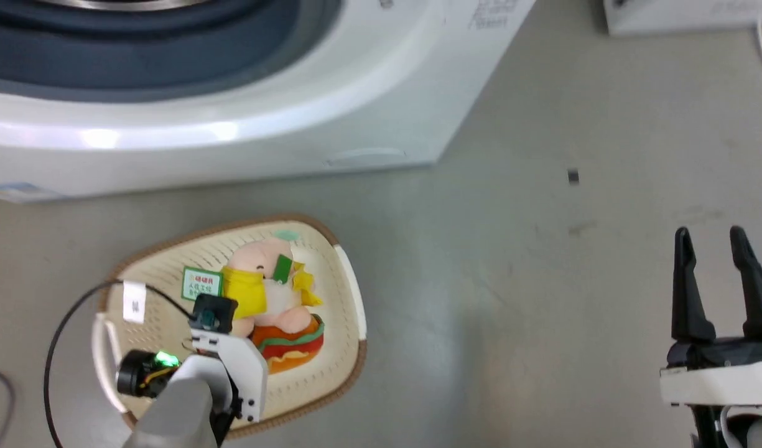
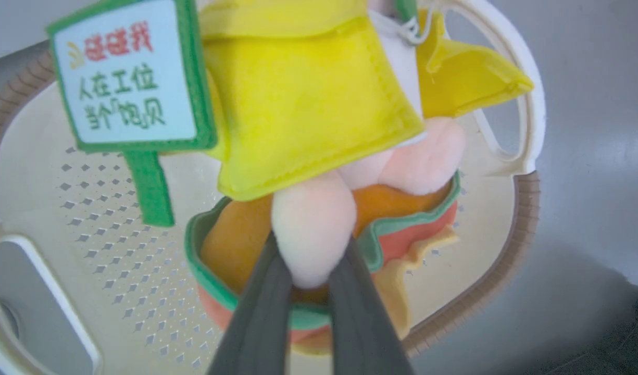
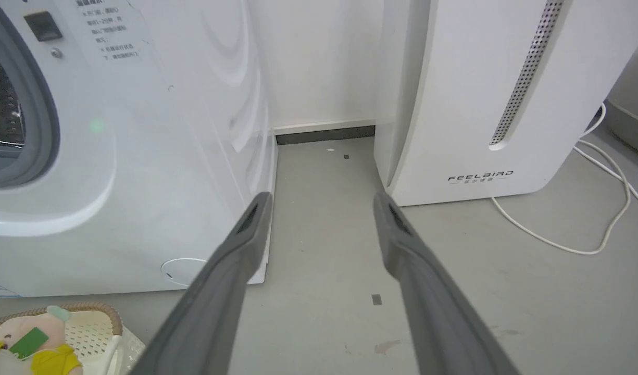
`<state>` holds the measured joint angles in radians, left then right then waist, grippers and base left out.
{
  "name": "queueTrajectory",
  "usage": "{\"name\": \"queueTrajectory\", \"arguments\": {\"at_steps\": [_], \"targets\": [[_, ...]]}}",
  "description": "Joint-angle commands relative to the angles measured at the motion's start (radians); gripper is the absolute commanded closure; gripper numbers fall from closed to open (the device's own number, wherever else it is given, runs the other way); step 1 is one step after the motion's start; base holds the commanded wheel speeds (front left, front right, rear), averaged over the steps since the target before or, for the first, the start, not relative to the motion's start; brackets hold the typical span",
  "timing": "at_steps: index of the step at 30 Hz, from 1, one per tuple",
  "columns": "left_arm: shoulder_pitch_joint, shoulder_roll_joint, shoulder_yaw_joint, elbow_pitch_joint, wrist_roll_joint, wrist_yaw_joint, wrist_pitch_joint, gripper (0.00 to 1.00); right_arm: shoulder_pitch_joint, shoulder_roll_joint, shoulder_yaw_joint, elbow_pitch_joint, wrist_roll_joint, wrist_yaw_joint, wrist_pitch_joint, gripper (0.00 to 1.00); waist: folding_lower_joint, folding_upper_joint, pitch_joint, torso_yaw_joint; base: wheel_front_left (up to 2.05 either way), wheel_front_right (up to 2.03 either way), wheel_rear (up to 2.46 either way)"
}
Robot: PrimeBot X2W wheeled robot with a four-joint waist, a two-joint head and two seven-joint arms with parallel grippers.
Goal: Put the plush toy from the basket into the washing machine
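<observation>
- Head view: the plush toy lies inside the basket, which stands on the floor just before the washing machine.
- Left wrist view: the left gripper is clamped on a pale pink rounded limb of the toy, above its burger-like base. Whether the toy rests on the basket bottom cannot be told.
- Right gripper: fingers spread, holding nothing, over bare floor well apart from the basket.
- Handling, as judged: the toy appears light, soft and compressible, neither fragile nor slippery.
- Hold, as judged: a limb is a fair pinch point, but the body and sign-shaped tag may dangle and swing. A deeper grip on the trunk would be steadier.
</observation>
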<state>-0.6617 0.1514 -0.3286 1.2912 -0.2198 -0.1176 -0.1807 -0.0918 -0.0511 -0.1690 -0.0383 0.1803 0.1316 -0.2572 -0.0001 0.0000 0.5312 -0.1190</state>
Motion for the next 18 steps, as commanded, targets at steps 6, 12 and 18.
{"name": "queueTrajectory", "arguments": {"at_steps": [6,12,18], "targets": [[0.057,-0.017,0.003,-0.034,-0.029,-0.009,-0.065,1.0,0.044,0.001,-0.006,0.014,-0.014,-0.001,-0.005,0.0,0.0001,0.0,-0.163,0.072,0.0,0.0,0.0],[0.123,-0.022,0.016,-0.159,-0.056,-0.011,-0.08,1.0,0.074,0.001,-0.01,0.02,-0.018,-0.001,-0.005,0.0,0.0001,0.0,-0.232,0.104,0.0,0.0,0.0],[0.228,-0.015,0.058,-0.387,-0.063,0.002,-0.081,1.0,0.097,0.001,-0.011,0.023,-0.019,-0.001,-0.005,0.0,0.0001,0.0,-0.281,0.125,0.0,0.0,0.0]]}}
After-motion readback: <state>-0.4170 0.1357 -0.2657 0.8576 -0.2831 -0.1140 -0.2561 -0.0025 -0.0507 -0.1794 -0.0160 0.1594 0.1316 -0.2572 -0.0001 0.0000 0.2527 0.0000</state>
